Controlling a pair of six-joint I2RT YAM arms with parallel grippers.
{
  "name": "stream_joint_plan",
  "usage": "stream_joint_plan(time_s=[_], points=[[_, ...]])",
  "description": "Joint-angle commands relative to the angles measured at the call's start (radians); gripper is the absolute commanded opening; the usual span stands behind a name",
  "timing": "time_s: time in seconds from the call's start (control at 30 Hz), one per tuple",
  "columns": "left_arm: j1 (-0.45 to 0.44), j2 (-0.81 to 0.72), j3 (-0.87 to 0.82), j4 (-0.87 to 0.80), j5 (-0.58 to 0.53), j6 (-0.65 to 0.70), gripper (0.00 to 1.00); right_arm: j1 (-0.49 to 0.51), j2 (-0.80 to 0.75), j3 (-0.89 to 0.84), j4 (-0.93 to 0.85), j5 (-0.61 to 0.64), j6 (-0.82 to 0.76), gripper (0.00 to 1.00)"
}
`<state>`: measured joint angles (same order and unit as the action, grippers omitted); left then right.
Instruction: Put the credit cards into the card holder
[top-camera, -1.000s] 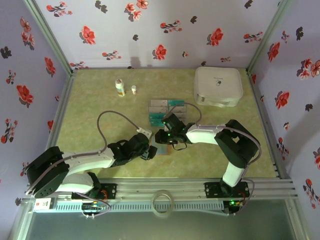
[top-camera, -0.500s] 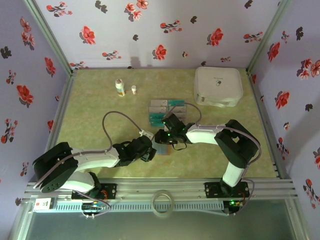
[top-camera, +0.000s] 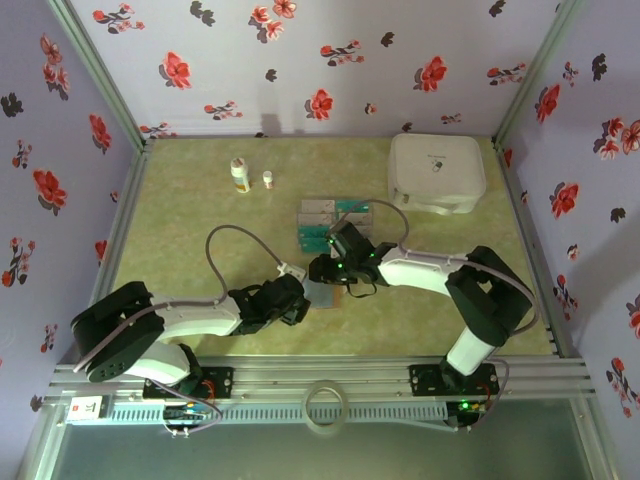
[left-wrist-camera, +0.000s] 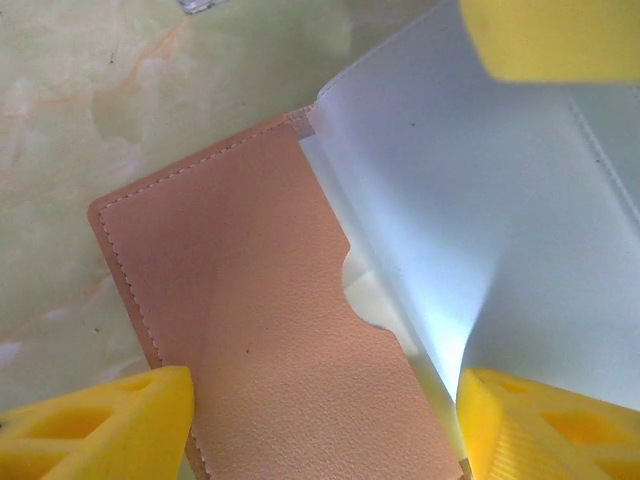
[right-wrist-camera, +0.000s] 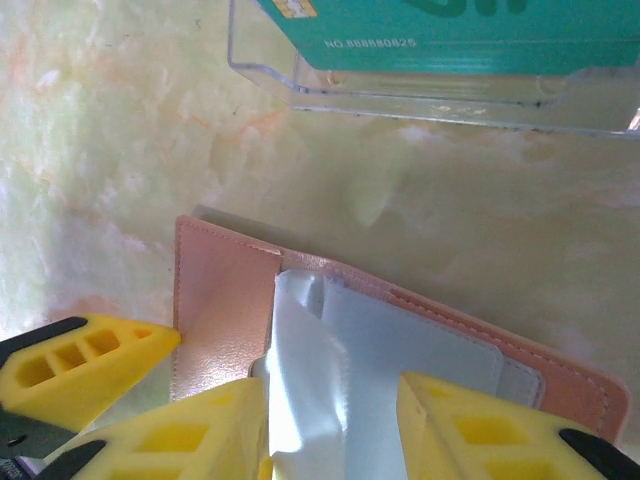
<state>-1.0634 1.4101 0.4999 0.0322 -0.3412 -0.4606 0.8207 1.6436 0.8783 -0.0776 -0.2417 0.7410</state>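
Observation:
The card holder (top-camera: 331, 293), a pinkish-brown wallet (left-wrist-camera: 250, 330), lies open on the table with its clear inner sleeves (right-wrist-camera: 400, 370) showing. My left gripper (left-wrist-camera: 320, 430) is open, with its fingertips (left-wrist-camera: 110, 420) set down astride the leather pocket. From the far side, my right gripper (right-wrist-camera: 335, 430) hangs over the sleeves with jaws apart; one loose sleeve stands up beside its left finger (right-wrist-camera: 190, 435). The two grippers (top-camera: 303, 303) (top-camera: 322, 275) almost meet over the wallet. Teal credit cards (right-wrist-camera: 450, 25) sit in a clear tray (top-camera: 333, 222) just behind it. I see no card in either gripper.
A large white rounded case (top-camera: 436, 172) stands at the back right. Two small bottles (top-camera: 240, 175) (top-camera: 267, 179) stand at the back left. The clear tray's front wall (right-wrist-camera: 420, 95) is close behind the wallet. Flowered walls close in the table.
The right jaws have widened over the sleeves. The left arm has pulled its elbow in, and its gripper has stayed on the wallet's near edge.

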Motion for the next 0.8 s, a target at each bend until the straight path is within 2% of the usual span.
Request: stream_joint_plan(time_s=[0.0, 0.4, 0.6, 0.67, 0.77], points=[[-0.009, 0.010, -0.018, 0.020, -0.030, -0.016, 0.70, -0.008, -0.026, 0.012, -0.039, 0.034, -0.008, 0.40], [-0.009, -0.010, -0.020, 0.019, -0.032, -0.019, 0.70, 0.007, 0.062, 0.027, 0.046, -0.064, 0.034, 0.41], [-0.008, -0.109, -0.017, -0.009, -0.067, -0.022, 0.72, 0.025, 0.086, 0.063, 0.056, -0.099, 0.054, 0.40], [-0.004, -0.171, -0.023, -0.022, -0.083, -0.030, 0.74, 0.035, 0.077, 0.072, 0.055, -0.101, 0.063, 0.40], [0.016, -0.279, -0.047, -0.039, -0.108, -0.062, 0.85, 0.050, 0.063, 0.084, 0.051, -0.096, 0.078, 0.40]])
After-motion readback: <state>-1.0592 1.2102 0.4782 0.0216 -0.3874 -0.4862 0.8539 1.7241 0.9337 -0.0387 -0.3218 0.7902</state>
